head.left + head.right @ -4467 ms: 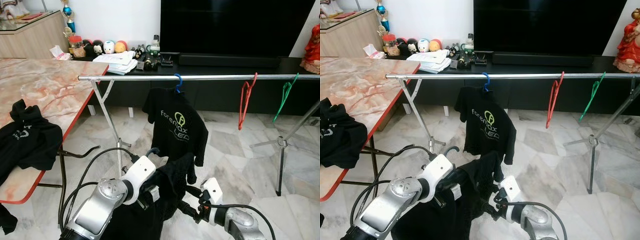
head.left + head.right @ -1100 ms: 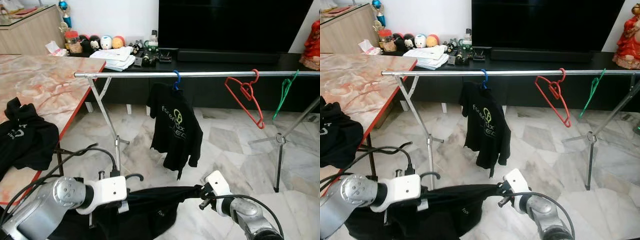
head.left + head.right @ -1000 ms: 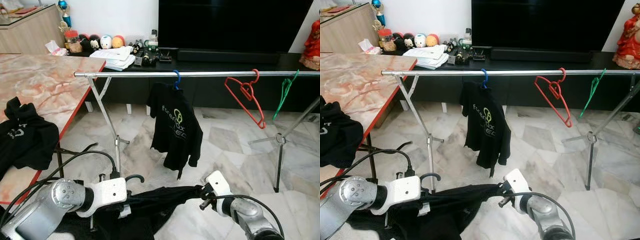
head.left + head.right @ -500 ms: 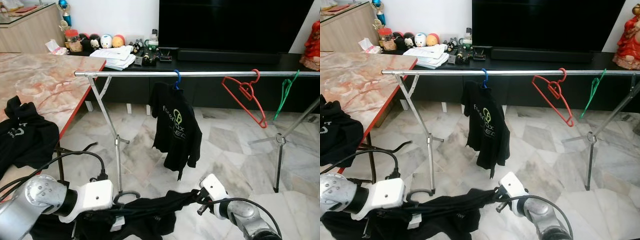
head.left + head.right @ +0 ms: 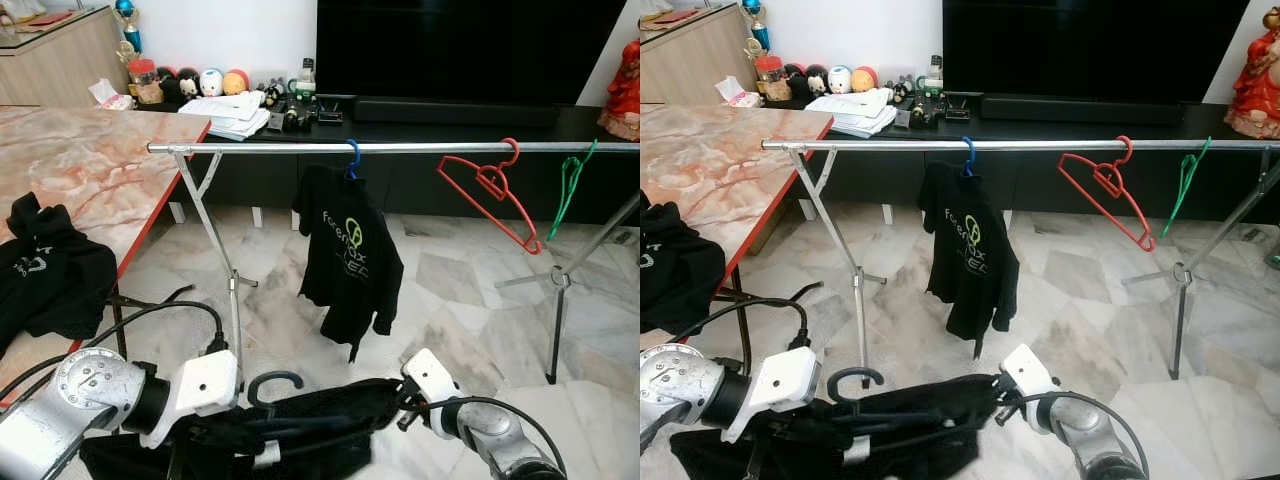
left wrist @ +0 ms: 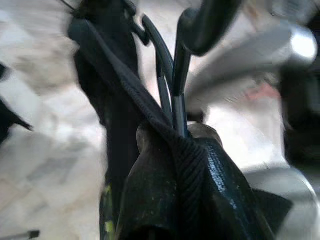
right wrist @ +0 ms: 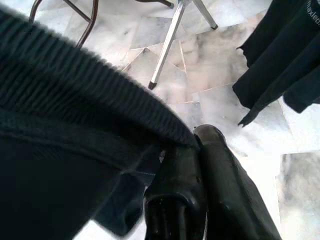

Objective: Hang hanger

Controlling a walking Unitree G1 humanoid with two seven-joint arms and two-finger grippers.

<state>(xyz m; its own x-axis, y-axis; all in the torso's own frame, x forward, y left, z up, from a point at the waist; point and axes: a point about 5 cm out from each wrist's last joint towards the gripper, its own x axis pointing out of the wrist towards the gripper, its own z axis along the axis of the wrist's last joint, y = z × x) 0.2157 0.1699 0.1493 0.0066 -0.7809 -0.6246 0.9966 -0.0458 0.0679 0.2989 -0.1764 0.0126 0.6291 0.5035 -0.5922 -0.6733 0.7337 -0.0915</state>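
Two end effectors, left [image 5: 235, 425] and right [image 5: 398, 405], are closed on a black hanger [image 5: 275, 381] with a shirt [image 5: 310, 430], held level, well below the rail [image 5: 400, 147].

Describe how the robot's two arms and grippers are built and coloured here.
Both arms are silver metal with rounded joints and white housings near the wrists. A black cable loops from the left arm; a thinner one runs along the right arm. The left gripper and right gripper have long glossy black fingers.
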